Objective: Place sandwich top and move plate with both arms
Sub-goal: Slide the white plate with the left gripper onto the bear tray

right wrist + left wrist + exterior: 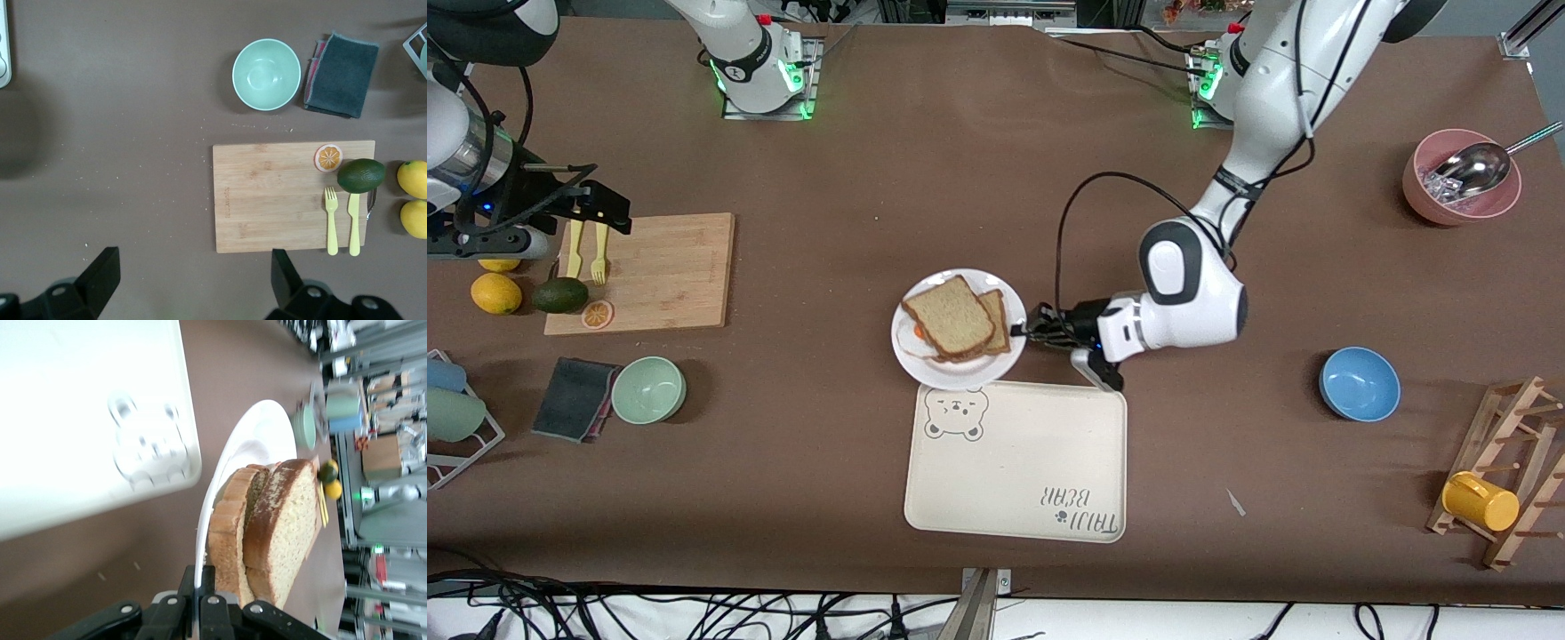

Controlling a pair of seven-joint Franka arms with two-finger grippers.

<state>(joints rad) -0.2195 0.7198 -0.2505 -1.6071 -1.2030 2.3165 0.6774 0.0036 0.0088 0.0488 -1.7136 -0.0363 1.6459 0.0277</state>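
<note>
The white plate is held up in the air over mid-table, near the edge of the cream bear-print tray that is farther from the front camera. The brown sandwich top lies on the plate over a squarer slice, with a bit of fried egg showing under it. My left gripper is shut on the plate's rim at the left arm's side. The left wrist view shows its jaws clamped on the plate's rim, with the sandwich top close by. My right gripper is open and empty over the wooden cutting board.
The cutting board carries a yellow fork and knife, with an avocado and lemons beside it. A green bowl and grey cloth lie nearer the camera. A blue bowl, pink bowl and cup rack stand toward the left arm's end.
</note>
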